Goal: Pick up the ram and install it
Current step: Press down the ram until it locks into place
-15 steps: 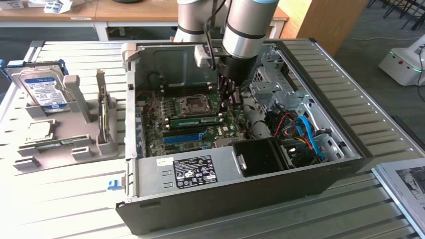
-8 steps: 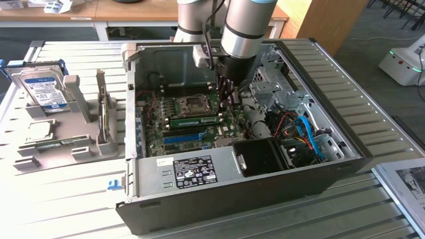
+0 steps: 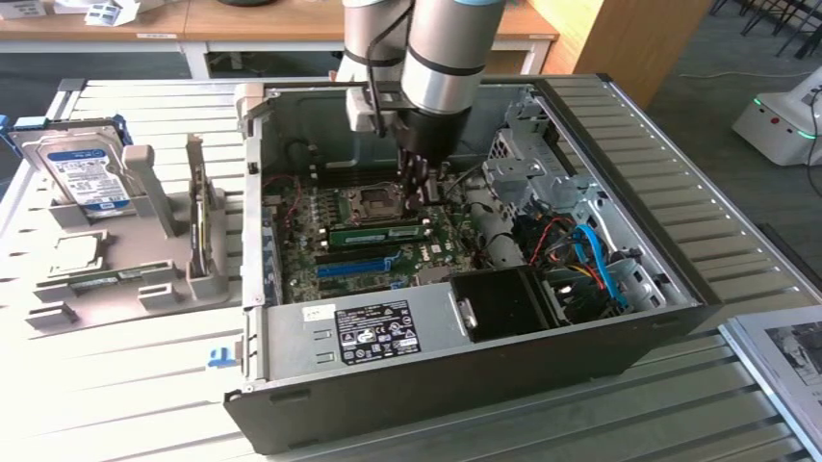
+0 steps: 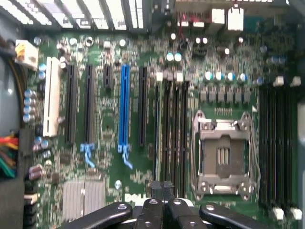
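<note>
Steel-grey computer case (image 3: pixel 668 289) lying open on the slatted worktop (image 3: pixel 115 385), arm reaching inside.

Green motherboard (image 4: pixel 105 119), studded with chips and long black slots, fills the case floor. The ram (image 3: pixel 376 233), a thin green stick, already lies in a slot near the board's middle beside the square silver socket (image 4: pixel 223 160). The gripper (image 4: pixel 163 193) hovers above with fingers pressed together, holding nothing; seating calls for even, straight-down pressure, I'd say.

Bright overhead light, glare washing out the slatted table (image 3: pixel 115 385), wrist view soft and blurred
</note>
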Available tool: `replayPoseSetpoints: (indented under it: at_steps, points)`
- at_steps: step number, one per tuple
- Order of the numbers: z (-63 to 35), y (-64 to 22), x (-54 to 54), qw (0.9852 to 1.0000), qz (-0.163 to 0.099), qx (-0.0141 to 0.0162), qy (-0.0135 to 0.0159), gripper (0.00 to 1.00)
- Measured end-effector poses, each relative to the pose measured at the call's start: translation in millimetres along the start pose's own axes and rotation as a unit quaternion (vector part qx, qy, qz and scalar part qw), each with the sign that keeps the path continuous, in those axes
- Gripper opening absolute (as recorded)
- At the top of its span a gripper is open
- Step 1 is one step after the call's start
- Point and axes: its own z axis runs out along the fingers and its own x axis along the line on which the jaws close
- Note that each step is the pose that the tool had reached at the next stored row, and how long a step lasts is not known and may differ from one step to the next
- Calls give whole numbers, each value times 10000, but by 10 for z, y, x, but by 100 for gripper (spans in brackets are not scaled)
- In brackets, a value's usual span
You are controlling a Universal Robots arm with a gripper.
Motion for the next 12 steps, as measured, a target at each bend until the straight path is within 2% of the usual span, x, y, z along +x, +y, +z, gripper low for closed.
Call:
replayPoseSetpoints:
  at_steps: [7,12]
  points:
    - [15,243,0,10000,0,7,0,10]
    - [26,388,0,10000,0,9,0,10]
